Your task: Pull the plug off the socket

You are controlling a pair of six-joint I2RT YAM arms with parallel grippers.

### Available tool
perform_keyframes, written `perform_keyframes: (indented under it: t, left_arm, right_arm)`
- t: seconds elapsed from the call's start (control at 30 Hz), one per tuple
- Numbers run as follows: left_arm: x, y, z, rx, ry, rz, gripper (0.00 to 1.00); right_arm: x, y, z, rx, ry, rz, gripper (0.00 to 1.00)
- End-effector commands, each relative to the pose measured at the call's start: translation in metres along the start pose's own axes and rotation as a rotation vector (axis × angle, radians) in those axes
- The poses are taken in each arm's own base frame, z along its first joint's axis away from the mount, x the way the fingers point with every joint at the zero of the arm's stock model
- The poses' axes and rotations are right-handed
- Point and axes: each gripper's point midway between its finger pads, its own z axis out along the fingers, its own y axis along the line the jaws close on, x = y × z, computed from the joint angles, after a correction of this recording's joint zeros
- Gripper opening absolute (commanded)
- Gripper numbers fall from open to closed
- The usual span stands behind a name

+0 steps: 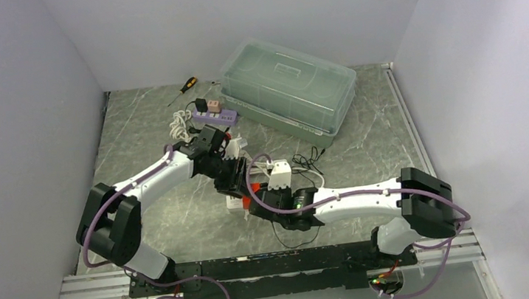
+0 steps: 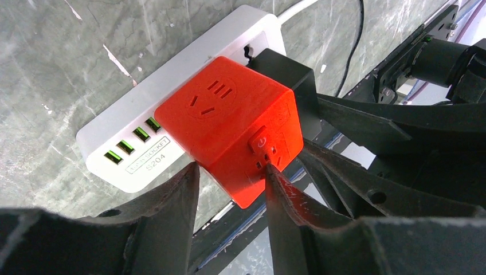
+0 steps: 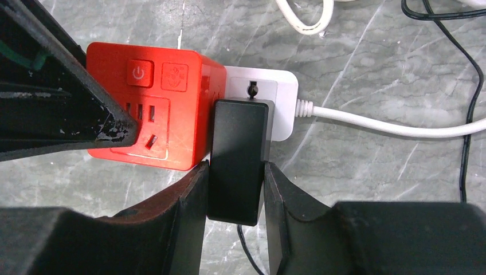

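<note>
A white power strip [image 2: 132,137] lies on the grey marble table, also showing in the right wrist view [image 3: 278,91]. A red cube adapter [image 2: 229,126] and a black plug [image 3: 238,149] sit side by side in it. My left gripper [image 2: 229,172] is part open around the red cube's near corner, one finger on each side. My right gripper [image 3: 236,177] is shut on the black plug, both fingers flat against its sides. In the top view both grippers meet over the strip [image 1: 236,203] at mid table, with the red cube [image 1: 254,188] just showing between them.
The strip's white cable [image 3: 390,127] runs right, and a thin black cable [image 3: 465,86] lies beyond it. A white adapter [image 1: 279,174] sits by the grippers. At the back are a green lidded box [image 1: 288,87], a purple power strip [image 1: 212,114] and a screwdriver [image 1: 184,87].
</note>
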Motion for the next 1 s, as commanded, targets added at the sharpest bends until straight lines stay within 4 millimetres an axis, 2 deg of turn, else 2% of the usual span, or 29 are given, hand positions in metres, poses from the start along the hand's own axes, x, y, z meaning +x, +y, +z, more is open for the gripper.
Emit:
perform_keyframes:
  t: [0.0, 0.27, 0.47, 0.77, 0.97]
  left_arm:
    - [0.009, 0.028, 0.011, -0.129, 0.041, 0.028, 0.48]
    - [0.011, 0.03, 0.014, -0.136, 0.054, 0.028, 0.48]
    - [0.011, 0.033, 0.014, -0.156, 0.057, 0.033, 0.47]
    - [0.008, 0.037, 0.012, -0.192, 0.042, 0.045, 0.46]
    - [0.008, 0.039, 0.015, -0.196, 0.052, 0.043, 0.46]
  right_arm:
    - [-0.003, 0.0, -0.004, 0.058, -0.042, -0.031, 0.01]
    - [-0.002, 0.013, -0.008, 0.071, -0.064, -0.061, 0.0]
    - [-0.007, 0.008, -0.012, 0.049, -0.079, -0.028, 0.0]
    - [-0.01, -0.007, -0.008, -0.02, -0.058, 0.084, 0.0]
    - [-0.01, -0.008, -0.006, 0.004, -0.058, 0.057, 0.0]
